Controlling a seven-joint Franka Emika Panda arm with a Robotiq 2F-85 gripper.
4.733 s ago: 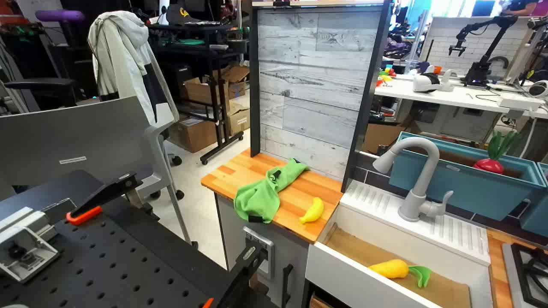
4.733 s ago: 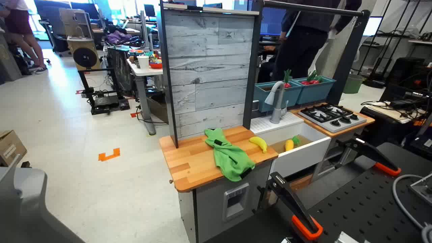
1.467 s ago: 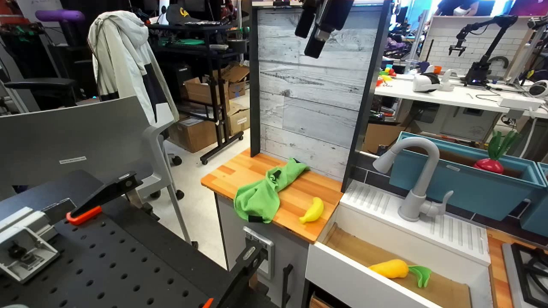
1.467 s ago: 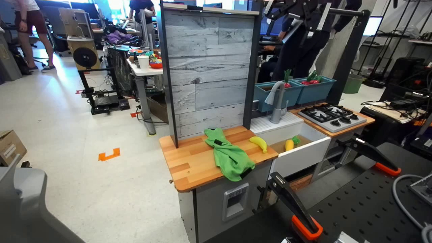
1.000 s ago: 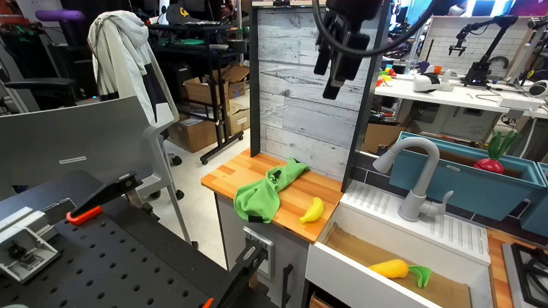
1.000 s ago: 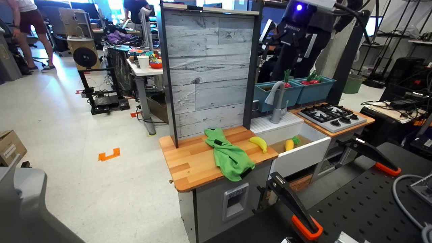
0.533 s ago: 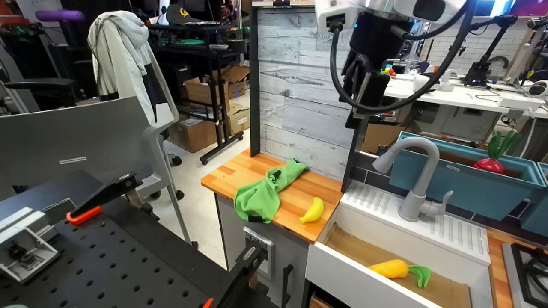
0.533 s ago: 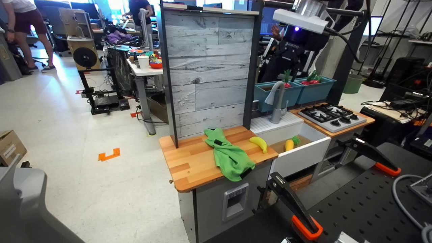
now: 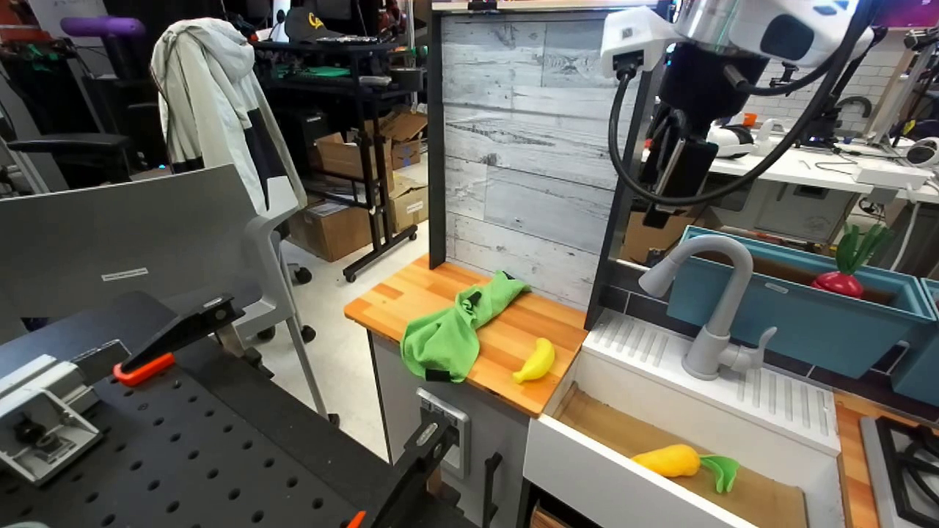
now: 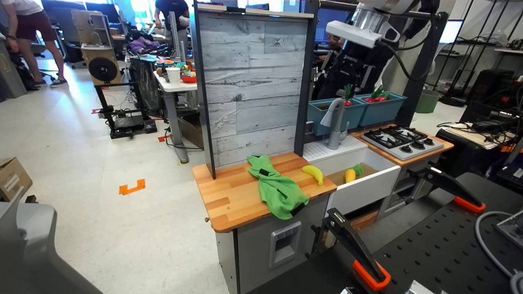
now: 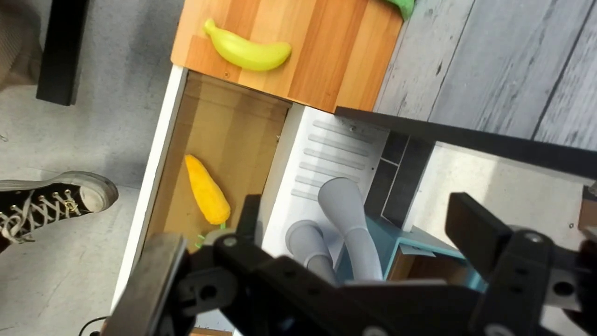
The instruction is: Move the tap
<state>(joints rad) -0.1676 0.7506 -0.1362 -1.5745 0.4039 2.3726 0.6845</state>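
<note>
The tap is a matte grey gooseneck, upright on the ribbed white ledge behind the sink. It shows in both exterior views [image 9: 728, 304] [image 10: 337, 122], its spout curving towards the tall panel side. A small lever stands at its base. My gripper [image 9: 664, 198] hangs from above, fingers downward, a little above and behind the spout head in that exterior view. In the wrist view my gripper [image 11: 357, 205] is wide open and empty. The tap's spout head [image 11: 343, 205] and base lie between the fingers in that picture, apart from them. The gripper's linkage hides part of the tap's tube.
The sink [image 9: 587, 462] holds a yellow carrot [image 9: 667, 460]. A banana [image 9: 539, 359] and a green cloth [image 9: 440, 341] lie on the wooden counter. A tall panel [image 9: 535, 147] rises beside the tap. Teal planters [image 9: 777, 315] stand behind it. A stove [image 10: 402, 143] is beyond the sink.
My gripper has come into view from the top, lowered, and moved rightwards in an exterior view towards the space above the tap. The tap and other objects have not moved.
</note>
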